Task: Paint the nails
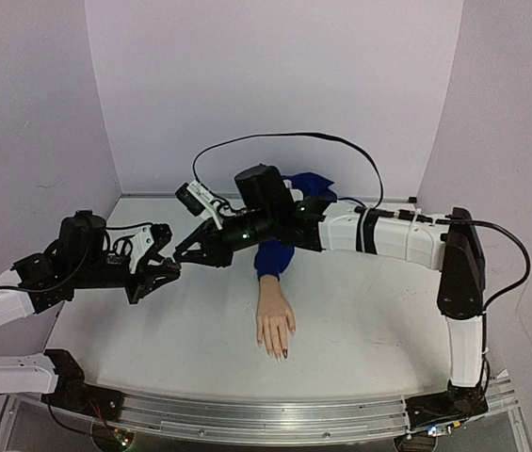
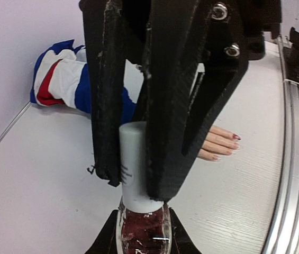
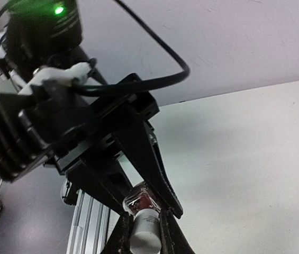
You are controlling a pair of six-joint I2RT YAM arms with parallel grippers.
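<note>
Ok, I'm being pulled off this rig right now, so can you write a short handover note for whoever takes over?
The left gripper is shut on the polish bottle, the right gripper on its white cap, which sits on the bottle, held above the table.
The mannequin hand lies palm down mid-table, apart from both.
Of the nails, one looks dark red, others paler.
Left: uncap, paint the paler ones.

bottle: glossy glass | cap: matt plastic | rail: brushed metal | nails: glossy
</note>
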